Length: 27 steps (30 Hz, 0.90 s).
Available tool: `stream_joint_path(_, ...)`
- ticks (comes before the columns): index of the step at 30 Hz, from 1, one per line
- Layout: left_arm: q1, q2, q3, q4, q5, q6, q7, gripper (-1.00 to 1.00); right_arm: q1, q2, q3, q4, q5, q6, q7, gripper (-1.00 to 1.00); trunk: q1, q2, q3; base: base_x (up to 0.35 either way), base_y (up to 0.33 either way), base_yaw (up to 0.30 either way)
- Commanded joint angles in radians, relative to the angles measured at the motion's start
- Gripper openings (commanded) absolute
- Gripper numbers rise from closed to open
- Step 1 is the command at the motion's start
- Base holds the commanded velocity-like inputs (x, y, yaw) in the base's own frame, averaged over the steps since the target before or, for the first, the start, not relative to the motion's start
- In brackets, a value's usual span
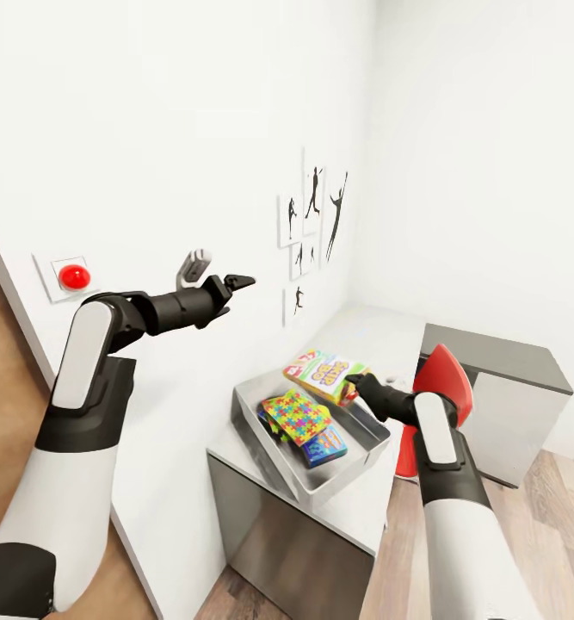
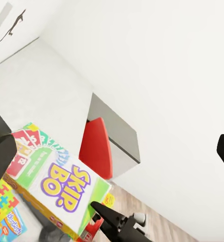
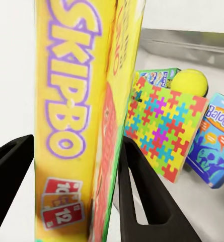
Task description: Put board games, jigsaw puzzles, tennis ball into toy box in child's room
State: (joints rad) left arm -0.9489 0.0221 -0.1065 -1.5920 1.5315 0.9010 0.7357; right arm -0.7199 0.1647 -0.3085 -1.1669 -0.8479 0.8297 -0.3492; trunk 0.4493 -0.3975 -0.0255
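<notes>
The left gripper (image 1: 222, 284) hangs in the air near the wall, its fingers spread wide and holding nothing. To its right, the toy box (image 1: 274, 439) sits on the table (image 1: 355, 331) with a jigsaw puzzle (image 1: 297, 415), a blue board game (image 1: 326, 447) and the tennis ball (image 3: 190, 81) inside. The right gripper (image 1: 354, 382) clamps the Skip-Bo game (image 1: 324, 374) by its edge, holding it above the box's far side.
</notes>
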Motion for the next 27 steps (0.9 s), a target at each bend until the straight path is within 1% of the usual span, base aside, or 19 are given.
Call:
stream_joint_path(1, -0.002, -0.001, -0.001, 0.000, 0.010, -0.001, 0.010, 1.00, -0.012, 0.002, -0.002, 0.027, -0.010, -0.009, -0.010, -1.00, 0.001, -0.003, -0.002, 0.000, 0.000, 0.000)
stream_joint_path(3, -0.004, -0.005, -0.001, 0.001, 0.010, -0.001, 0.010, 1.00, -0.030, 0.002, -0.002, 0.078, -0.009, -0.033, -0.010, -1.00, 0.001, -0.003, -0.002, 0.000, 0.000, 0.000)
stream_joint_path(4, -0.004, -0.005, -0.001, 0.001, 0.010, -0.001, 0.010, 1.00, -0.030, 0.002, -0.002, 0.078, -0.009, -0.033, -0.010, -1.00, 0.001, -0.003, -0.002, 0.000, 0.000, 0.000)
stream_joint_path(7, -0.006, -0.011, -0.001, 0.003, 0.010, 0.000, 0.011, 1.00, -0.048, 0.004, -0.002, 0.136, -0.009, -0.061, -0.010, -1.00, 0.001, -0.003, -0.002, 0.000, 0.000, 0.000)
stream_joint_path(10, -0.007, -0.015, -0.001, 0.005, 0.009, 0.000, 0.011, 1.00, -0.055, 0.006, -0.002, 0.160, -0.009, -0.073, -0.010, -1.00, 0.001, -0.003, -0.002, 0.000, 0.000, 0.000)
stream_joint_path(15, -0.008, -0.019, -0.001, 0.010, 0.008, 0.000, 0.011, 1.00, -0.061, 0.008, -0.002, 0.181, -0.010, -0.090, -0.008, -1.00, 0.001, -0.003, -0.002, 0.000, 0.000, 0.000)
stream_joint_path(18, -0.008, -0.020, -0.001, 0.012, 0.008, 0.000, 0.011, 1.00, -0.064, 0.009, -0.002, 0.193, -0.010, -0.113, -0.010, -1.00, 0.001, -0.003, -0.002, 0.000, 0.000, 0.000)
stream_joint_path(27, -0.008, -0.022, -0.001, 0.014, 0.007, 0.000, 0.011, 1.00, -0.066, 0.010, -0.001, 0.207, -0.011, -0.148, -0.011, -1.00, 0.001, -0.003, -0.002, 0.000, 0.000, 0.000)
